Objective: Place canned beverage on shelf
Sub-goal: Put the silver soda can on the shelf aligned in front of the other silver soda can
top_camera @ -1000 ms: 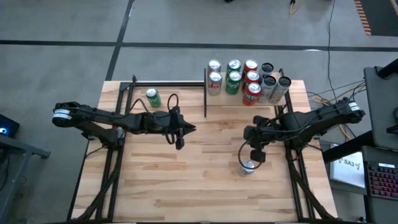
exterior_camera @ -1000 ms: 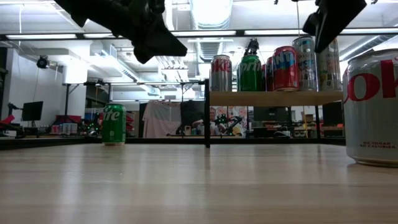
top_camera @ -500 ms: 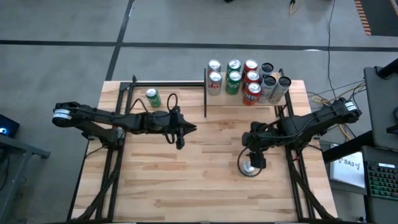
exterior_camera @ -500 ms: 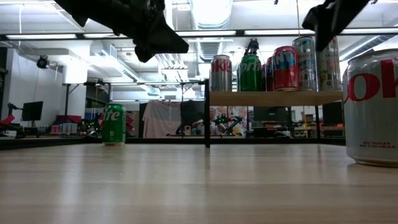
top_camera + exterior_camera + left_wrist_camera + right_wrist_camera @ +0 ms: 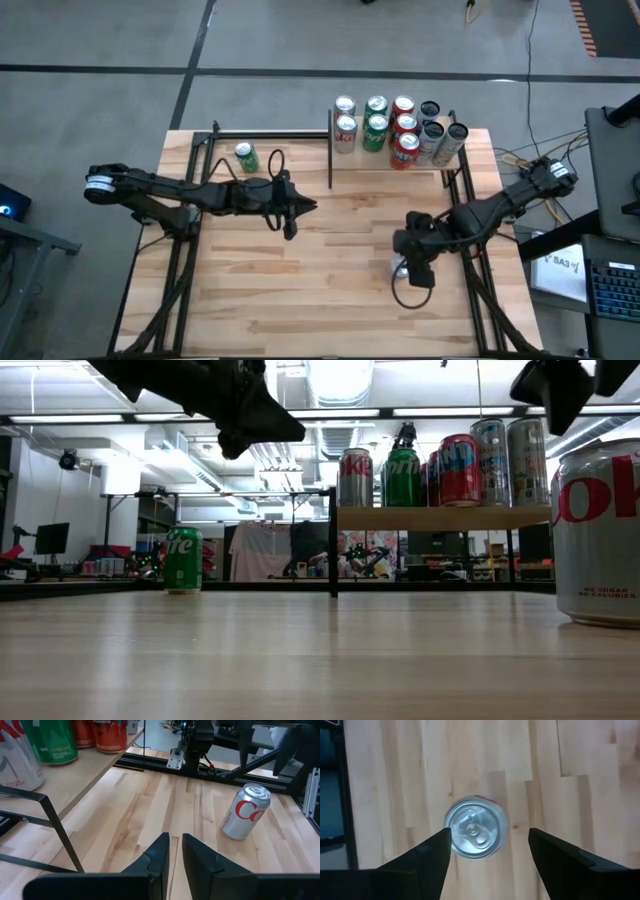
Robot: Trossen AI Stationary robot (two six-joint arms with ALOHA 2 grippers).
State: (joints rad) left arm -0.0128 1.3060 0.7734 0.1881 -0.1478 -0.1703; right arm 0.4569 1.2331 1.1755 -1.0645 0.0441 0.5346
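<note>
From the high view, a wooden worktop (image 5: 300,290) carries a small raised shelf (image 5: 440,168) at its far right corner, crowded with upright cans (image 5: 400,130). A lone green can (image 5: 246,157) stands well to the left of the shelf, beyond a black metal frame (image 5: 270,136). The right end effector (image 5: 416,268) hangs directly over a silver cola can (image 5: 400,266), which stands on the worktop well in front of the shelf. The left end effector (image 5: 291,212) waits over the middle of the worktop, left of the shelf.

From the low view, the silver cola can (image 5: 600,535) stands upright on the worktop, close to the camera and nearer than the shelf (image 5: 440,517). The green can (image 5: 183,560) stands far off to the shelf's left.

From the left wrist view, the left end effector (image 5: 175,852) shows its two dark fingers nearly pressed together, with only a thin slit between them and nothing held. The silver cola can (image 5: 246,812) stands on the worktop beyond them.

From the right wrist view, the right end effector (image 5: 490,851) looks straight down on the silver cola can's (image 5: 474,833) top. Its fingers (image 5: 427,857) are spread wide, one on either side of the can, not touching it.
</note>
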